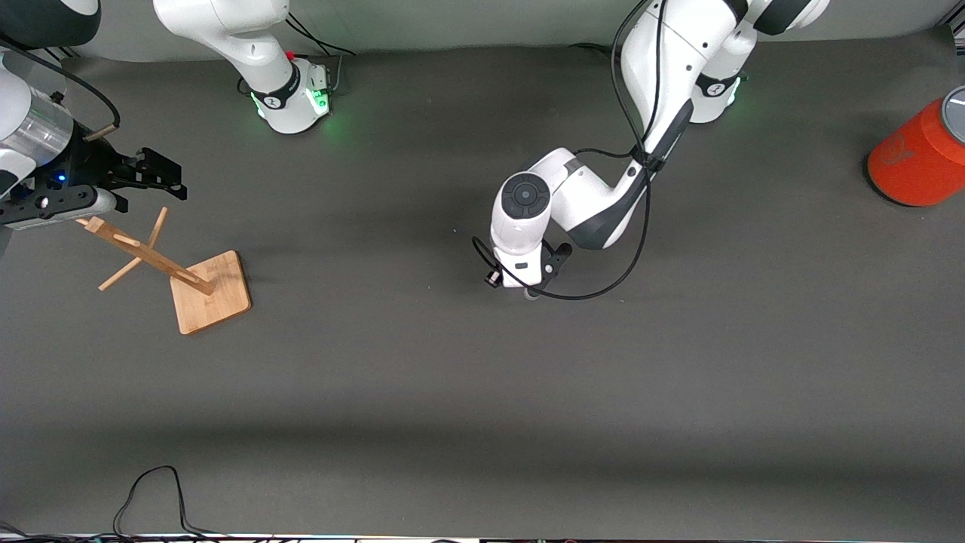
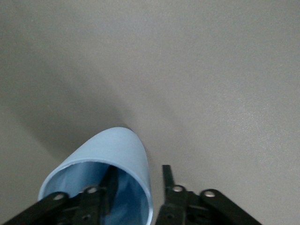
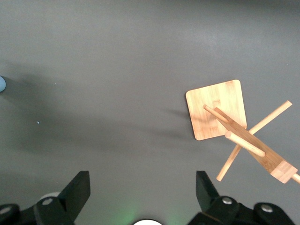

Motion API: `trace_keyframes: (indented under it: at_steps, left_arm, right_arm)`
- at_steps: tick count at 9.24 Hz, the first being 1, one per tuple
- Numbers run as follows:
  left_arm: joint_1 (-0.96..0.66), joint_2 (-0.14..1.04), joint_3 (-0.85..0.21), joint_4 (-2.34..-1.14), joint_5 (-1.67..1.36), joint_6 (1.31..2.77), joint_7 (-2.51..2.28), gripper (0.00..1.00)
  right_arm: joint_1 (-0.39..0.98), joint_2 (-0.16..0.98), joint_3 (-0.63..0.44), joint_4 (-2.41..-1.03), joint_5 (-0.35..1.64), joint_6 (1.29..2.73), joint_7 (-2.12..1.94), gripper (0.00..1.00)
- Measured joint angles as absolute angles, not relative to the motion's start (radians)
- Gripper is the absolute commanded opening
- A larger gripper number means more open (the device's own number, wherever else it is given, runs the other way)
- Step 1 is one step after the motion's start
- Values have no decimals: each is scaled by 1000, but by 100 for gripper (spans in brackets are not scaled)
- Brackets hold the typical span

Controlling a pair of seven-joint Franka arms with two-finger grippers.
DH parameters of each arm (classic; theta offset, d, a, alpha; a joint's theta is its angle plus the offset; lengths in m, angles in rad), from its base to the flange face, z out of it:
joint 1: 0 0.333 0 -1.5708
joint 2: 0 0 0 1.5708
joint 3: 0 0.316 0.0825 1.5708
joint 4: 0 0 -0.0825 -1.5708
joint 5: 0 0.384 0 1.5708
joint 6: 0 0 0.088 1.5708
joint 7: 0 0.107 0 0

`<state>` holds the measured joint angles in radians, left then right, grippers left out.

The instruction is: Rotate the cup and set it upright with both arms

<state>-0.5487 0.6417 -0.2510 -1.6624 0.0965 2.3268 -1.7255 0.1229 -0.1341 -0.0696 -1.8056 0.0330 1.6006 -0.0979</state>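
The pale-blue cup point(image 2: 117, 154) stands on the dark table near its middle, its mouth toward the left wrist camera. My left gripper point(image 2: 139, 180) straddles its rim. One finger is inside the cup, the other is outside, and there is a small gap on each side of the wall. In the front view the left hand point(image 1: 528, 283) covers the cup almost fully. My right gripper point(image 1: 162, 177) is open and empty. It waits above the wooden stand at the right arm's end of the table, and it also shows in the right wrist view point(image 3: 143, 190).
A wooden peg stand point(image 1: 211, 290) on a square base sits at the right arm's end, also seen in the right wrist view point(image 3: 218, 110). A large red-orange cylinder point(image 1: 916, 162) stands at the left arm's end. A black cable point(image 1: 151, 490) loops at the table's front edge.
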Motion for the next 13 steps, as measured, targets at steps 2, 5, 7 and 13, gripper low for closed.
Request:
trace_keyframes:
  at_steps: [2, 5, 7, 13]
  left_arm:
    - [-549, 642, -250, -1660, 107, 2327, -1726, 100]
    - [-539, 606, -239, -1618, 118, 2310, -1692, 100]
    - [-493, 525, -235, -1534, 123, 2118, -1492, 100]
    - [-182, 384, -228, -1388, 113, 1766, -573, 100]
  right_arm:
    - [119, -130, -72, -1806, 33, 1604, -98, 100]
    - [101, -130, -72, -1805, 33, 1606, -98, 100]
    - [75, -131, -44, -1804, 33, 1609, -99, 100]
    - [71, -35, 16, -1658, 35, 1631, -99, 100]
